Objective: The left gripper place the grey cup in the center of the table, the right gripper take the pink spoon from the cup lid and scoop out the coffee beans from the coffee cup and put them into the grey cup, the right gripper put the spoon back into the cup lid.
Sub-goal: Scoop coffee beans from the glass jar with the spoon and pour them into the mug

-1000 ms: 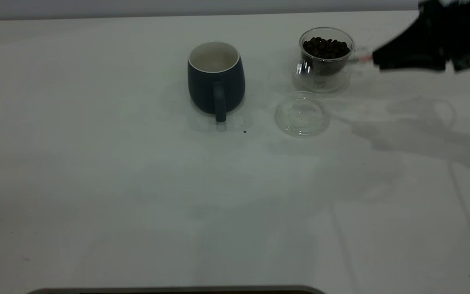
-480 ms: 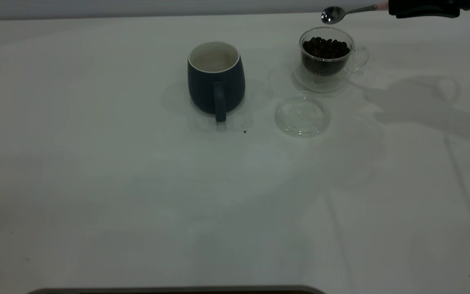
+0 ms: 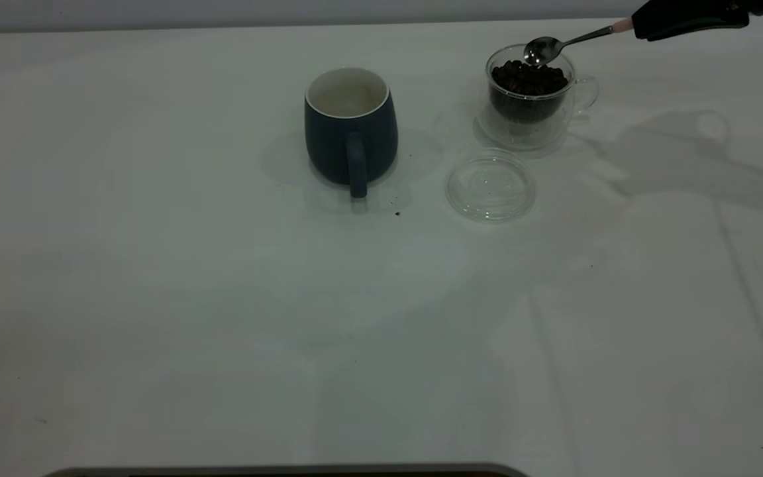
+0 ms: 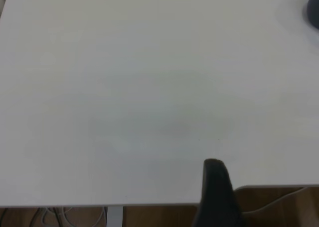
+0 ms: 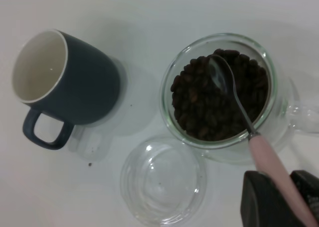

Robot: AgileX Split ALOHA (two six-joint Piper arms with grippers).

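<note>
Our black right gripper pinches the slim, slippery metal pink spoon by its handle; loose dark coffee beans roll easily; whether left gripper is open or closed we cannot tell

Pale grey wall strip along the far edge in the exterior view. Dark grey rounded band at the near edge, cut off by the frame. Small dark crumb lying alone. In the left wrist view: brown wooden floor, pale looped cables, white upright support post.

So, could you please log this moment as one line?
right end effector: holds pink spoon | bowl over coffee beans | grey cup: empty
</note>
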